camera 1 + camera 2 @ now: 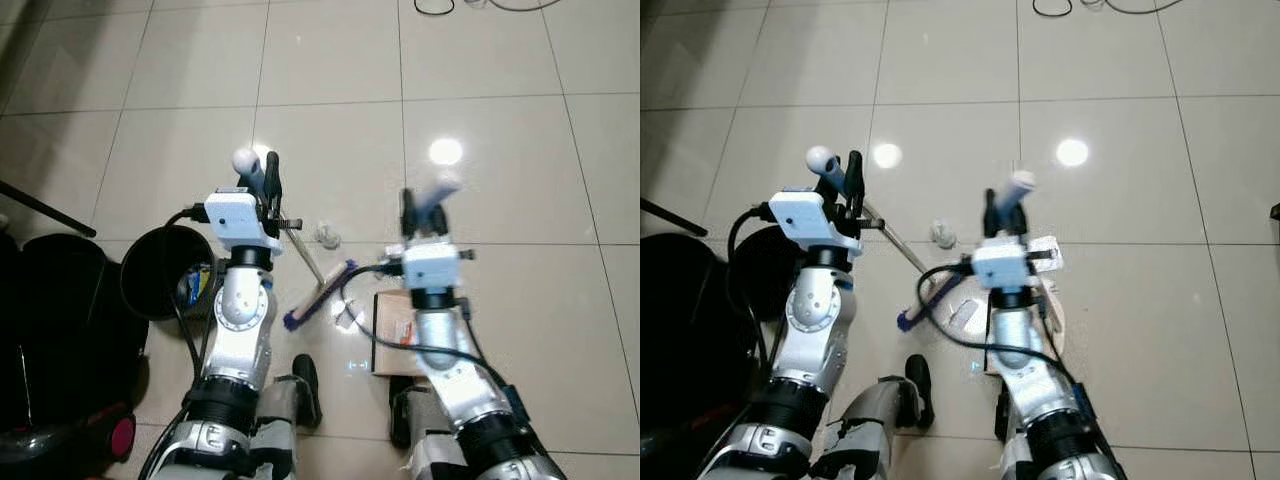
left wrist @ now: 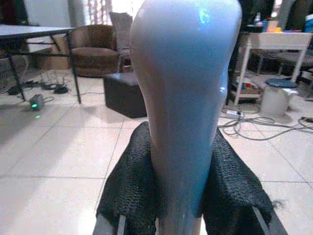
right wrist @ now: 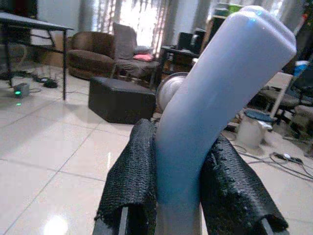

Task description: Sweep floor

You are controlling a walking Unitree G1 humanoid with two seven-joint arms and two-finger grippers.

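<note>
Glossy tile floor (image 1: 330, 120), bin (image 1: 160, 270) at robot's left. Left pincer (image 1: 262, 178) clamped on broom handle (image 1: 243, 160), brush head (image 1: 318, 295) down by paper scraps (image 1: 348, 316). Right pincer (image 1: 422, 208) clamped on dustpan handle (image 1: 441, 188), pan (image 1: 392, 320) flat just beside. Mid-sweep, likely; next: drag scraps and wad (image 1: 327, 236) onto pan. Wrist views confirm both grips and show room furniture; eye views show the debris.

A home living room: a brown armchair (image 2: 93, 49) and dark ottoman (image 2: 124, 93) stand on glossy cream floor tiles (image 1: 330, 60), a curtained window (image 3: 137, 19) at twelve o'clock.
</note>
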